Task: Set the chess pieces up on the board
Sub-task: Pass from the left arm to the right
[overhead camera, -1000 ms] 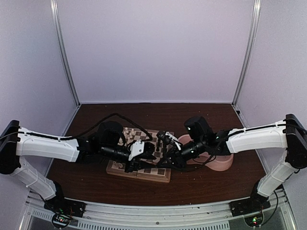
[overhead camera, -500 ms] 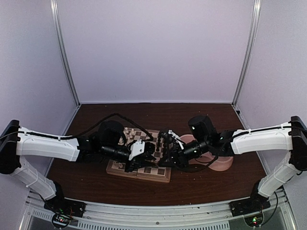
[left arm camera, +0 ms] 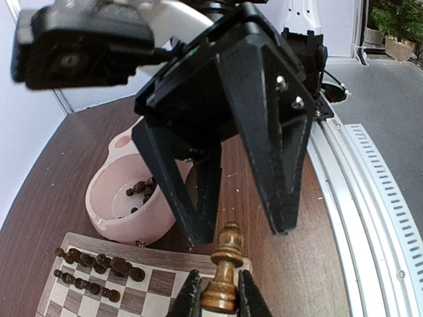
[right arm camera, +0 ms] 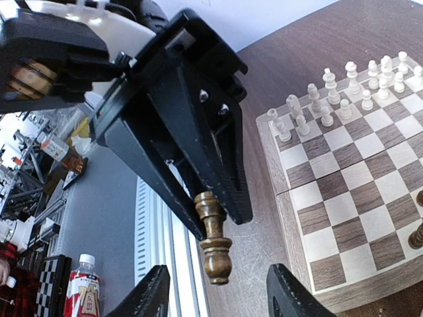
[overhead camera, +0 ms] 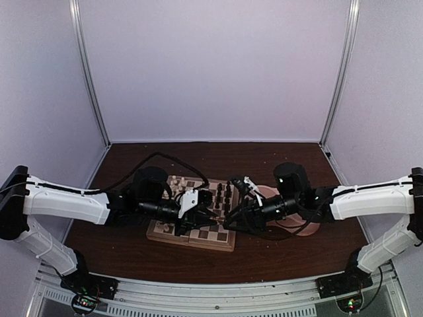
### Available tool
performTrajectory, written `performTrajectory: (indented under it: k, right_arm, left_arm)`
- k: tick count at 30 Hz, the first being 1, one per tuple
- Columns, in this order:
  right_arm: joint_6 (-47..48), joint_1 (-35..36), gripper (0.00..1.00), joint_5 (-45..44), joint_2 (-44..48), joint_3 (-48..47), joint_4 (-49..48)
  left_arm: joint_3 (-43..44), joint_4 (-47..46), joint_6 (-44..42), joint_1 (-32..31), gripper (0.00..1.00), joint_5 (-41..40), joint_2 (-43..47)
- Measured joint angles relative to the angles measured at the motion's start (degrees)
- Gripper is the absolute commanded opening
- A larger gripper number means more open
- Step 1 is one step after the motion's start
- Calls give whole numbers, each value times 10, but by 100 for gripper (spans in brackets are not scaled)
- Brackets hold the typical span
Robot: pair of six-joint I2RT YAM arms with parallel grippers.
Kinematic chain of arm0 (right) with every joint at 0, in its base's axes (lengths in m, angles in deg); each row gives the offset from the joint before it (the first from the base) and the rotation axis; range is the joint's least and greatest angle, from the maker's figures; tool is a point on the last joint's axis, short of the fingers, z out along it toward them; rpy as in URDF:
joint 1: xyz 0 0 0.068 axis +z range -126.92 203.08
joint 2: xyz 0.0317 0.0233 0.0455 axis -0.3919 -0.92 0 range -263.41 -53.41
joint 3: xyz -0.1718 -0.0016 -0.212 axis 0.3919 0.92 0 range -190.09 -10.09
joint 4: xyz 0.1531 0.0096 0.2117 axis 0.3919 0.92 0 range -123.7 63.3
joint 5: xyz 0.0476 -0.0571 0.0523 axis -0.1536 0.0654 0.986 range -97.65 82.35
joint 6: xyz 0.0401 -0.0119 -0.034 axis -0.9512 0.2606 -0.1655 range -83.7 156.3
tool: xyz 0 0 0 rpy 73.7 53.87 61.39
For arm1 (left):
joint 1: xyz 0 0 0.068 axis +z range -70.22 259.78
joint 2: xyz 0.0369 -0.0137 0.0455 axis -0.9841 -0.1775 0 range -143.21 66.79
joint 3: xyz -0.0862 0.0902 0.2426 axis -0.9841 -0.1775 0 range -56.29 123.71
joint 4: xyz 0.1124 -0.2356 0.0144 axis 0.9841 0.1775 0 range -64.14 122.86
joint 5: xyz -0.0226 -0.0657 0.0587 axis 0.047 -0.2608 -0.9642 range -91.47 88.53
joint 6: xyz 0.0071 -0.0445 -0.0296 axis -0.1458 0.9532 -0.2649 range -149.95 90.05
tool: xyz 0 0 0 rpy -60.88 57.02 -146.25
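On the table (overhead camera: pixel 211 158), close to the middle of its near edge: one board (overhead camera: pixel 205 236), and just beside the right edge of this board one pink double bowl (overhead camera: pixel 309 228). Two arms reaching in over it, the left arm (overhead camera: pixel 66 198) from the left edge of the table and the right arm (overhead camera: pixel 370 198) from the right edge, with the two grippers facing each other tip to tip above the right half of the board. Left gripper (left arm camera: pixel 218 295): closes on exactly one dark brown piece (left arm camera: pixel 227 254), pinches it at one end between both fingertips and holds it in the air, with the free end pointing toward the other arm. Right gripper (right arm camera: pixel 218 274): stands with jaws wide apart, one on each side of that free end, touches it on neither side, grips nothing. Along the right edge of the board, on the side of the bowl: two short rows of dark pieces (left arm camera: pixel 99 274), about six in each, as far as possible to count at this size. Along the left edge: two rows of cream pieces (right arm camera: pixel 344 99), about sixteen together, standing upright on their squares. Inside one compartment of the bowl: a small heap of loose dark pieces (left arm camera: pixel 140 191), perhaps five, too crowded to count with certainty; for the second compartment, cannot tell.
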Motion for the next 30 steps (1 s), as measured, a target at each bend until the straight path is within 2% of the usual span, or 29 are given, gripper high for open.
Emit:
performTrajectory:
  k: [5, 13, 19, 30]
  right_arm:
    - [-30, 0, 47, -37, 49, 39, -59]
    - [-56, 0, 50, -65, 54, 52, -119]
    - [-74, 0, 38, -81, 47, 52, -140]
    - [-101, 0, 22, -73, 21, 52, -165]
  left_arm:
    - [-42, -83, 53, 0, 0, -20, 0]
    - [-59, -186, 121, 0, 0, -31, -9]
    - [-63, -216, 141, 0, 0, -31, -10]
    - [-65, -224, 155, 0, 0, -33, -10]
